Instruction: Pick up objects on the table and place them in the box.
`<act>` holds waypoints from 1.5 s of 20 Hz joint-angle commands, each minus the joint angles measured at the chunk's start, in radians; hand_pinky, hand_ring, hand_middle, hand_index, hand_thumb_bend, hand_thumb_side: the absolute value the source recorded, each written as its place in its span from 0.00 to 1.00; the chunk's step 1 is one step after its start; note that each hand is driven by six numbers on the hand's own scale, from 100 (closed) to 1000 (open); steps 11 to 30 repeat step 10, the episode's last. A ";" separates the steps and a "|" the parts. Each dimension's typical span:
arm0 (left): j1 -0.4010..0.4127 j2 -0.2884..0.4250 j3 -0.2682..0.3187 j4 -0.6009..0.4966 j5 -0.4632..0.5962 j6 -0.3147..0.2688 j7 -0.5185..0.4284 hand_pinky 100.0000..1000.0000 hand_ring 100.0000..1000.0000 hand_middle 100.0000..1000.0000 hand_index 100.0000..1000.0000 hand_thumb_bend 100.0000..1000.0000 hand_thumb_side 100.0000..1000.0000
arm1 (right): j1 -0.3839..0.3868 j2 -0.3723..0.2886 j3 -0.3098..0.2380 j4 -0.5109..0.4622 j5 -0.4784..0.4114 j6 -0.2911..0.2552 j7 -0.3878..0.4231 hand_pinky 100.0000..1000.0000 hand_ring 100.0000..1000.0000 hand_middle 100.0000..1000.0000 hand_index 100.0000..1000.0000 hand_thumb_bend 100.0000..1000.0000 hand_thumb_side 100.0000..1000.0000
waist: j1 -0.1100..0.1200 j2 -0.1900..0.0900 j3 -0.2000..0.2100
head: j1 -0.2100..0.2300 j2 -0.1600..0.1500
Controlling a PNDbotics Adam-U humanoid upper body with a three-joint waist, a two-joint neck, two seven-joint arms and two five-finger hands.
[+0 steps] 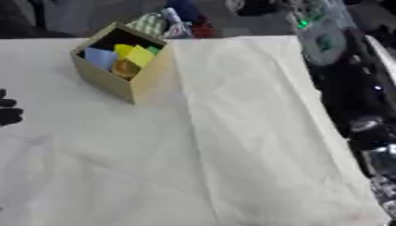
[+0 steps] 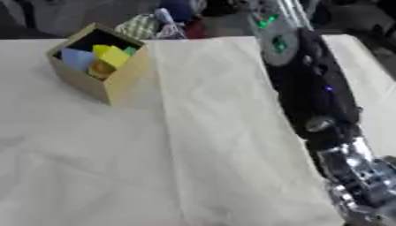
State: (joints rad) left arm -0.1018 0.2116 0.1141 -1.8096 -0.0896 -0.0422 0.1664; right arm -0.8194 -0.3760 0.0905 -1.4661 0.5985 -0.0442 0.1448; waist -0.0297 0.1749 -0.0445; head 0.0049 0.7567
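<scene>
left eye view: box stands on the cloth, far side, open top toward the camera. inside it a blue piece, yellow pieces, an orange round piece and a green bit at the back edge. dark fingertips of the left hand show at the picture's left edge, nearer the camera than the box and well apart from it; they touch nothing, but whether the hand is open or curled cannot be told. right arm only partly seen along the right edge.

right eye view: left hand is out of the picture. right arm shows only in part, black with a silver lower part, lying over the cloth's right border, well right of the box. its hand is cut off at the bottom corner. clutter lies beyond the box at the table's far edge.
</scene>
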 commanded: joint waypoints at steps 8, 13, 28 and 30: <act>0.009 0.034 0.037 -0.012 -0.026 0.007 0.039 0.61 0.58 0.55 0.73 0.00 0.73 | 0.340 0.003 -0.058 -0.220 -0.285 -0.011 -0.171 0.92 0.83 0.88 0.95 0.00 0.38 | 0.007 -0.015 -0.063 | 0.201 0.013; 0.012 0.034 0.039 -0.008 -0.037 0.011 0.045 0.61 0.58 0.56 0.73 0.00 0.73 | 0.393 0.008 -0.054 -0.219 -0.324 -0.026 -0.174 0.92 0.82 0.87 0.96 0.00 0.38 | 0.013 -0.015 -0.065 | 0.228 0.013; 0.012 0.034 0.039 -0.008 -0.037 0.011 0.045 0.61 0.58 0.56 0.73 0.00 0.73 | 0.393 0.008 -0.054 -0.219 -0.324 -0.026 -0.174 0.92 0.82 0.87 0.96 0.00 0.38 | 0.013 -0.015 -0.065 | 0.228 0.013; 0.012 0.034 0.039 -0.008 -0.037 0.011 0.045 0.61 0.58 0.56 0.73 0.00 0.73 | 0.393 0.008 -0.054 -0.219 -0.324 -0.026 -0.174 0.92 0.82 0.87 0.96 0.00 0.38 | 0.013 -0.015 -0.065 | 0.228 0.013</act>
